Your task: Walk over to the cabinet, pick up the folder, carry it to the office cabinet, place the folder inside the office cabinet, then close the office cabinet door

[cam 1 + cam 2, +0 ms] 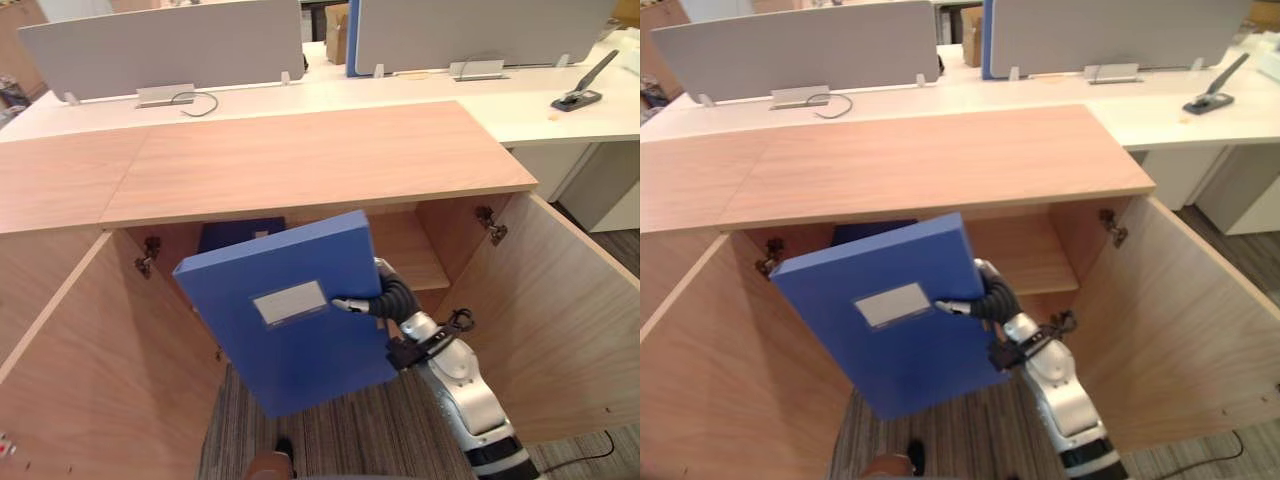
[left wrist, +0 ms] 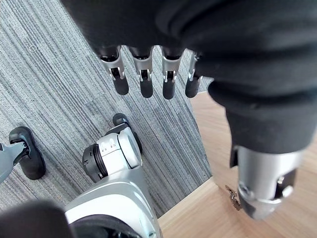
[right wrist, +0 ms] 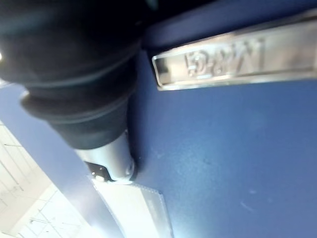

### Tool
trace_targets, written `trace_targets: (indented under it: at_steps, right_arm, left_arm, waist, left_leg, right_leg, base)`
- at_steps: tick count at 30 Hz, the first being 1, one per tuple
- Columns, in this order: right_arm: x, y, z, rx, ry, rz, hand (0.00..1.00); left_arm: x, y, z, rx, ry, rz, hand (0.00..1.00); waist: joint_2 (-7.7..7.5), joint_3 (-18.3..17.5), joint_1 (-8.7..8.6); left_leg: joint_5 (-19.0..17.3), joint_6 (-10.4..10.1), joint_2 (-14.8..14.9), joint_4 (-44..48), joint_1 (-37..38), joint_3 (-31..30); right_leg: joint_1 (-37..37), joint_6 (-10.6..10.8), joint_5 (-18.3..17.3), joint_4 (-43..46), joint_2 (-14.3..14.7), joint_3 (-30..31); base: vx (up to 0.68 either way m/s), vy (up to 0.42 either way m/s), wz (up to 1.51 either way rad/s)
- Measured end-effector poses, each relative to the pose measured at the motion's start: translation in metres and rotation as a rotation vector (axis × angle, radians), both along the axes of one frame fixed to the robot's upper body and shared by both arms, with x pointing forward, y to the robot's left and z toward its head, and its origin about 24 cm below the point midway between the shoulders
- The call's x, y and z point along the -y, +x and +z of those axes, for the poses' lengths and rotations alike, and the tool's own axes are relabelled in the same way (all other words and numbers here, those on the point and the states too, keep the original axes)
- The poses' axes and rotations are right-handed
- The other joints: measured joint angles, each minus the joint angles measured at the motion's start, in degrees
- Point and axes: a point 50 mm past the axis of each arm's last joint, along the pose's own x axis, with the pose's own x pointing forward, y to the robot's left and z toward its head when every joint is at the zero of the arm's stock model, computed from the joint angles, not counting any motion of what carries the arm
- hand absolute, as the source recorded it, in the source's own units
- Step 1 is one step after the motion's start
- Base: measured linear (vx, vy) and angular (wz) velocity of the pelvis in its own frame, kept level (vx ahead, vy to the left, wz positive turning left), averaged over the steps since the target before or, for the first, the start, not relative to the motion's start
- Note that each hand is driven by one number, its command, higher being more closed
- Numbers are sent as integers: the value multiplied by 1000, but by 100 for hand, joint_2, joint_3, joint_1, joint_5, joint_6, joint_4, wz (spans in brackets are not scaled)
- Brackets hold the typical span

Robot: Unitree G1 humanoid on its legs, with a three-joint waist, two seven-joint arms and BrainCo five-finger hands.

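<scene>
In the left eye view I see the folder (image 1: 290,340) tilted just outside the mouth of the open office cabinet (image 1: 300,160), below its top. It looks stiff, boxy and smooth-faced, probably light, so I judge a pinch across one long edge safest. My right hand (image 1: 388,295) clamps that edge, arm reaching up toward the cabinet. In the left wrist view my left hand (image 2: 143,74) hangs slack, fingers straight, beside the cabinet's wood. In the right wrist view the thumb presses the blue cover.
</scene>
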Motion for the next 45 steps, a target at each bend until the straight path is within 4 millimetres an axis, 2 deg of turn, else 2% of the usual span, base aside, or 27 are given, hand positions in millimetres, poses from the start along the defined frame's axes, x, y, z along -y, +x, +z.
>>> trace_targets:
  at_steps: [2,4,6,8,9,11,12,13,14,16,17,18,19,20,21,23,26,32,35,36,38,40,42,43,44,45]
  right_arm:
    - [-12,1,3,21,-26,45,100]
    - [-22,4,7,57,-63,82,100]
    - [-31,9,5,66,-112,114,100]
    - [-32,12,-3,50,-160,120,100]
    - [-34,11,-11,34,-203,125,100]
    - [-35,10,-15,27,-228,139,100]
    - [-37,9,-15,30,-238,148,100]
    - [-40,8,-16,31,-242,164,100]
    - [-42,7,-16,30,-244,173,100]
    - [-44,5,-18,26,-249,193,100]
    - [-43,5,-19,21,-253,194,100]
    - [-41,5,-21,17,-262,192,100]
    - [-41,5,-20,18,-262,193,100]
    - [-36,3,-25,4,-281,186,100]
    - [-31,1,-30,-9,-312,197,100]
    - [-31,-2,-33,-13,-340,222,100]
    - [-31,-7,-39,-16,-406,275,100]
    - [-32,-15,-49,38,-612,412,100]
    - [-19,-12,-66,25,-759,456,100]
    - [-5,-8,-79,-7,-852,443,100]
    - [11,-3,-93,-65,-929,409,100]
    - [42,8,-107,-164,-989,289,100]
    - [80,26,-108,-274,-938,57,100]
    - [105,36,-105,-344,-851,-116,100]
    - [118,39,-104,-395,-765,-213,100]
    - [137,40,-108,-500,-586,-371,100]
  left_arm:
    - [-5,11,0,22,17,-28,0]
    - [-6,20,0,38,26,-54,0]
    - [-6,25,1,55,38,-74,0]
    - [-2,28,1,61,36,-84,0]
    - [-1,29,1,63,34,-103,0]
    - [-2,29,1,63,38,-117,0]
    - [-3,30,1,59,41,-138,0]
    - [-7,30,2,55,49,-160,0]
    - [-8,31,2,55,53,-177,0]
    - [-9,41,2,71,58,-222,0]
    - [-9,42,2,72,58,-227,0]
    - [-12,42,3,69,67,-249,0]
    - [-14,42,3,65,71,-266,0]
    - [-12,42,2,55,65,-287,0]
    - [-9,37,2,42,56,-301,0]
    - [-7,30,1,24,49,-300,0]
    - [-4,24,1,11,36,-291,0]
    - [-5,26,1,18,39,-325,0]
    - [-5,28,1,25,41,-335,0]
    - [-5,32,2,37,41,-343,0]
    - [-5,35,2,48,44,-350,0]
    - [-2,41,2,63,40,-371,0]
    - [1,46,2,82,36,-368,0]
    - [4,50,2,97,28,-358,0]
    - [5,51,2,103,23,-350,0]
    - [7,52,2,108,15,-339,0]
  waist:
    - [-158,-73,-12]
    - [-173,-115,19]
    - [-111,-172,81]
    - [-11,-184,144]
    - [38,-192,149]
    - [38,-176,108]
    - [41,-176,56]
    - [10,-203,20]
    - [-1,-209,14]
    - [12,-124,0]
    - [15,-118,-12]
    - [-27,-113,-31]
    - [-116,-108,-30]
    - [-83,-74,-15]
    - [15,-142,22]
    - [51,-173,29]
    - [55,-176,35]
    - [48,-202,93]
    - [34,-194,134]
    - [34,-175,170]
    - [44,-148,201]
    - [130,53,194]
    - [233,143,187]
    - [283,235,185]
    - [308,283,184]
    - [318,324,190]
  left_leg:
    - [47,64,-216,-187,82,81]
    - [84,215,-424,-339,214,185]
    - [12,343,-654,-440,357,349]
    - [6,361,-744,-603,589,462]
    - [-3,374,-818,-674,812,477]
    - [-57,453,-875,-699,1053,449]
    - [-156,597,-912,-704,1194,416]
    - [-195,624,-946,-699,1255,402]
    - [-217,649,-945,-683,1256,378]
    - [-287,698,-887,-586,1223,194]
    - [-331,696,-864,-504,1188,140]
    - [-491,628,-828,-203,1063,74]
    - [-611,571,-866,11,980,37]
    - [-799,471,-793,353,891,-93]
    - [-876,443,-667,459,805,-116]
    - [-897,409,-561,488,655,-150]
    - [-900,397,-487,492,538,-194]
    - [-902,392,-527,504,371,-248]
    - [-911,382,-585,600,252,-305]
    - [-955,336,-610,796,117,-324]
    - [-1022,319,-640,1121,-114,-353]
    - [-1267,378,-693,1721,-412,-441]
    - [-1621,442,-744,2420,-868,-538]
    - [-1788,471,-786,2809,-1082,-576]
    - [-1854,469,-808,2985,-1175,-583]
    - [-1969,480,-862,3283,-1342,-582]
  right_leg:
    - [-2,131,-7,-30,-222,-4]
    - [11,278,-17,-32,-447,5]
    - [-145,496,-158,317,-730,51]
    - [-303,541,-325,886,-864,72]
    - [-603,404,-525,1802,-1016,1]
    - [-938,231,-592,2792,-1229,-259]
    - [-1076,17,-602,3385,-1452,-658]
    - [-1156,-154,-680,3678,-1615,-891]
    - [-1161,-186,-743,3692,-1637,-978]
    - [-1188,-28,-1059,3375,-1514,-1106]
    - [-1186,0,-1072,3225,-1451,-1110]
    - [-1127,6,-983,2735,-1325,-1169]
    - [-1091,-22,-727,2435,-1302,-1262]
    - [-923,368,-669,2397,-1266,-1366]
    - [-899,361,-668,2287,-1140,-1409]
    - [-962,345,-671,2217,-1031,-1453]
    - [-971,320,-656,2109,-941,-1567]
    - [-979,341,-613,1968,-933,-1658]
    - [-993,344,-611,1980,-1005,-1733]
    - [-1048,344,-615,2058,-1047,-1739]
    - [-1162,358,-650,2246,-1113,-1754]
    - [-1210,394,-886,2666,-1271,-1922]
    - [-1515,441,-1197,3338,-1473,-1993]
    - [-1625,470,-1363,3689,-1616,-2030]
    - [-1674,482,-1434,3863,-1680,-2042]
    - [-1780,514,-1569,4175,-1816,-2042]
  base:
    - [201,162,2]
    - [213,178,-8]
    - [187,189,-24]
    - [180,188,-32]
    - [189,207,-25]
    - [145,162,-7]
    - [161,108,5]
    - [132,73,6]
    - [100,4,8]
    - [77,-46,22]
    - [42,-108,43]
    - [18,-108,38]
    - [15,-150,52]
    - [24,-126,30]
    - [36,-109,23]
    - [34,-70,5]
    - [47,-48,10]
    - [52,27,10]
    - [40,55,18]
    - [10,79,22]
    - [-13,66,24]
    - [-55,60,44]
    - [-122,81,52]
    - [-122,68,50]
    - [-132,64,47]
    - [-107,57,32]
